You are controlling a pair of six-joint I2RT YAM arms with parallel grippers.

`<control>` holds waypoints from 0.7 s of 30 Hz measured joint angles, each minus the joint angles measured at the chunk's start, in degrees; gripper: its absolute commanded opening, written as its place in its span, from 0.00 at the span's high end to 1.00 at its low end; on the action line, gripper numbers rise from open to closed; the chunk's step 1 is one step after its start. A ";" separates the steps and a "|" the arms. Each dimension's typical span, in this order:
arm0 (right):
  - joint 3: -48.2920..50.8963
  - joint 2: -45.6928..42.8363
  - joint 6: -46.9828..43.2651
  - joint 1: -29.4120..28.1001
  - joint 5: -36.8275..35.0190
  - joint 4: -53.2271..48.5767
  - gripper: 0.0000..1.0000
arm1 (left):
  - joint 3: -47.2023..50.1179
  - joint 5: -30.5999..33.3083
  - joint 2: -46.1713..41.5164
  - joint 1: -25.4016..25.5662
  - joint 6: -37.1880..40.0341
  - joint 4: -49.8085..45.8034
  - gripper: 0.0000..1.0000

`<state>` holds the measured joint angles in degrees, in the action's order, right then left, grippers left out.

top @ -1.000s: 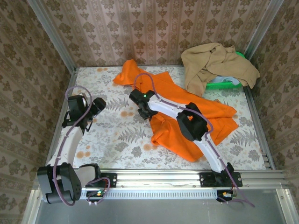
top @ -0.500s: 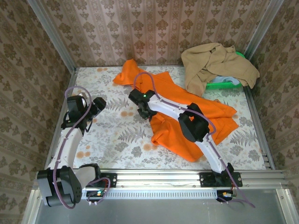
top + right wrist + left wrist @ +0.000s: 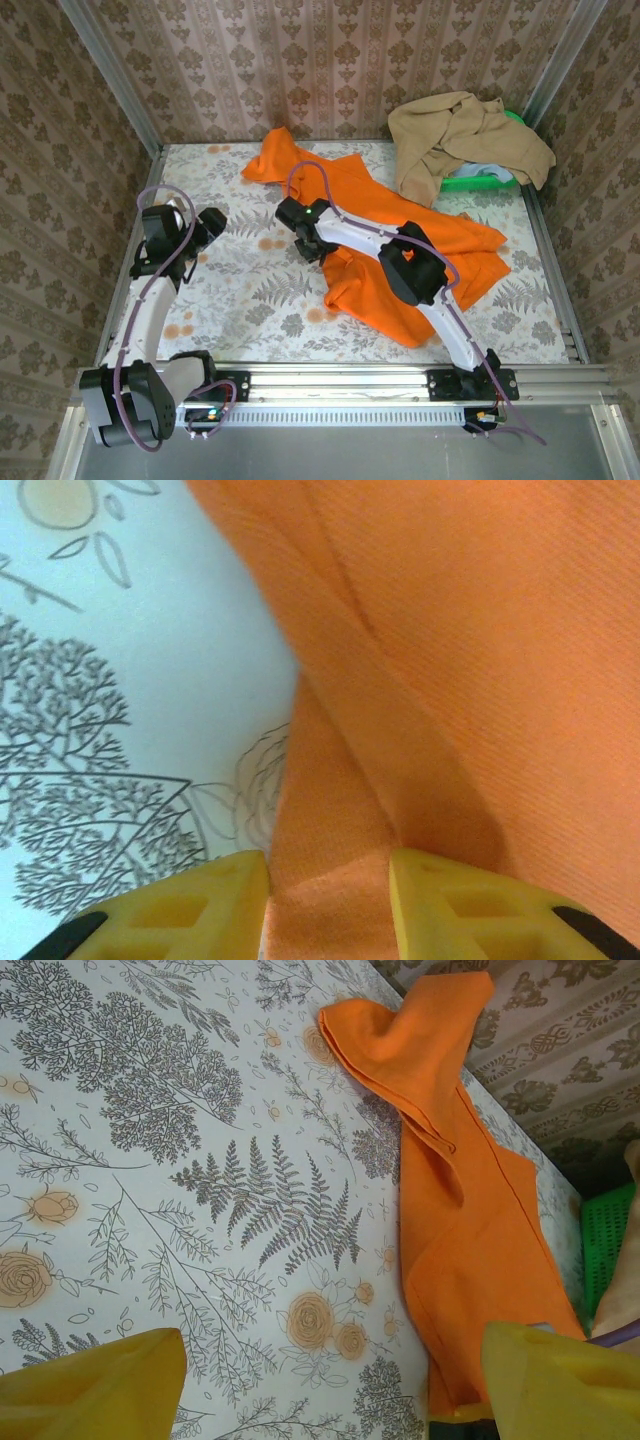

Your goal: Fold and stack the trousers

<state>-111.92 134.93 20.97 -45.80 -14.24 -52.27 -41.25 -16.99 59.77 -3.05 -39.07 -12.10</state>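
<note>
I see the trousers (image 3: 372, 290) sprawled crumpled across the middle and right of the top view, with my right gripper (image 3: 308, 243) at their left edge, centre frame. In its wrist view the right gripper (image 3: 328, 900) is part open around a fold of orange cloth (image 3: 480, 630) that rises from the bottom edge. My left gripper (image 3: 205, 225) sits centre left over the floral tablecloth (image 3: 240, 290), jaws spread wide and apart from the trousers (image 3: 470, 1230), which fill the upper right of its wrist view.
</note>
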 measured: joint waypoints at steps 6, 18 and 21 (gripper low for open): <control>0.13 0.02 -0.09 0.17 1.22 0.24 0.70 | 0.00 -0.37 0.00 0.00 0.00 0.15 0.23; -2.21 -0.55 -3.32 0.11 0.68 -2.43 1.00 | 0.00 -0.85 0.00 0.00 -0.02 0.15 0.26; -5.31 -3.32 -4.92 -0.11 1.92 -5.01 1.00 | -0.02 -1.05 0.00 0.02 -0.02 0.15 0.26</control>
<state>-117.23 131.61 16.05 -45.91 -12.32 -57.28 -41.28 -18.04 59.77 -3.03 -39.09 -11.94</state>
